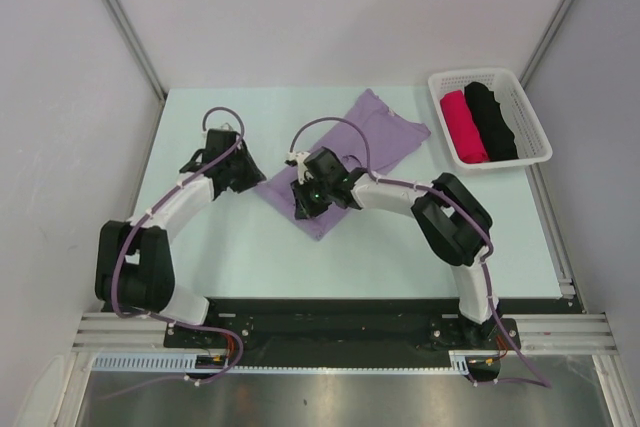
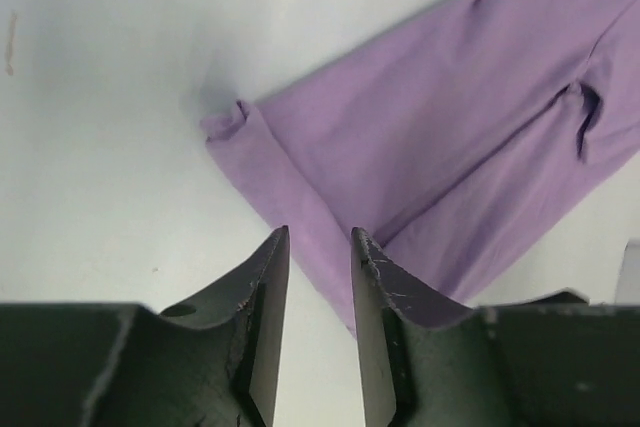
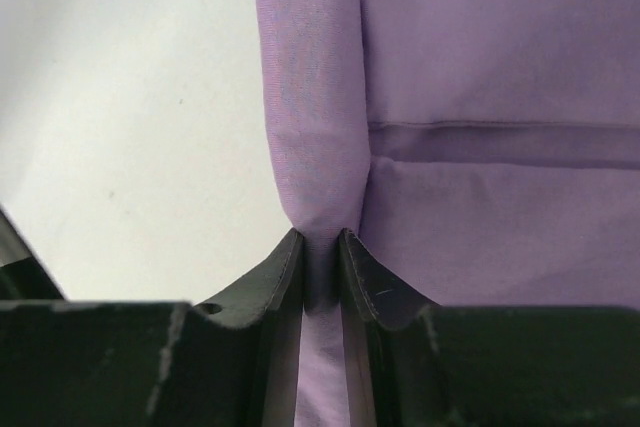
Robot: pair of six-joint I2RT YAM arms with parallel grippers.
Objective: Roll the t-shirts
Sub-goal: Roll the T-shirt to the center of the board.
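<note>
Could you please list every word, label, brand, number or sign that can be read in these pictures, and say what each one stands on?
No text can be read in any view.
The lavender t-shirt is plain, with no print or visible tag.
The white basket, the pink roll and the black roll inside it carry no lettering.

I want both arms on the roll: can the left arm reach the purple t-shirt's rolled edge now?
Probably yes: the left tool is open at the rolled edge of the t-shirt, nothing between them; the right tool grips it farther along.
</note>
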